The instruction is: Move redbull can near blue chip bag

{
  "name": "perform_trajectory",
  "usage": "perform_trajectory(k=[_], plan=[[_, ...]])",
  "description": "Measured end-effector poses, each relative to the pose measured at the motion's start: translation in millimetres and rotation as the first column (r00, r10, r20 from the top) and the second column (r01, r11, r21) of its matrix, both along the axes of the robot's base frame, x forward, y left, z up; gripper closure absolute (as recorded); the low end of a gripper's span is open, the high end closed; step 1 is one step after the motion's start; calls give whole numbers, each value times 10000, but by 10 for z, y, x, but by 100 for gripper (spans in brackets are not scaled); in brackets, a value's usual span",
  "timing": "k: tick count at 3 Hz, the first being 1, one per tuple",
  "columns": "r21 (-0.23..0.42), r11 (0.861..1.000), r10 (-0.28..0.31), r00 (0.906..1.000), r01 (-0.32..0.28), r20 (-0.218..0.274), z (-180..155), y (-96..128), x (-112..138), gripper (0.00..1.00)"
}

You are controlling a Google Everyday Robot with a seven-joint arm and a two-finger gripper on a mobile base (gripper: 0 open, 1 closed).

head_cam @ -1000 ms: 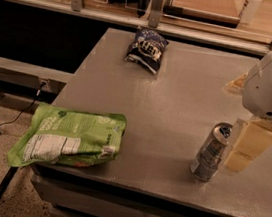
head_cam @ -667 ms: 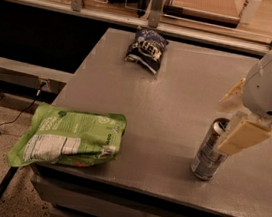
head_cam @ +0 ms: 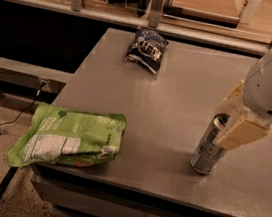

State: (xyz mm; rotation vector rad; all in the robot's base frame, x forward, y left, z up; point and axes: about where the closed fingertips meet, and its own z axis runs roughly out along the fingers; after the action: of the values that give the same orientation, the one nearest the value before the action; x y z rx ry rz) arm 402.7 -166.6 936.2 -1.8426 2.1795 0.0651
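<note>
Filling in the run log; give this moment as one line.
pincer: at redbull can, upper half | blue chip bag: far side, apart from can | task: can not yet near bag

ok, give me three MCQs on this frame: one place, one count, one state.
1. On the table, the blue chip bag lies at: A near left corner; B right edge; C far edge.
2. Bags on it: A one; B two; C three.
3. Redbull can is: A standing; B lying flat; C inside a bag.
C: it sits by the far edge.
B: it plus the green bag.
A: it stands, slightly tilted, with the gripper at its top.
</note>
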Motion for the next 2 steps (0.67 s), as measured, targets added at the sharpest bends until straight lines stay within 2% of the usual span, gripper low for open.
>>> perform_trajectory(k=[1,2], plan=[[1,10000,0,10000,0,44,10,5,1,100],[211,9998,-42,9995,36,301,96,-13,51,100]])
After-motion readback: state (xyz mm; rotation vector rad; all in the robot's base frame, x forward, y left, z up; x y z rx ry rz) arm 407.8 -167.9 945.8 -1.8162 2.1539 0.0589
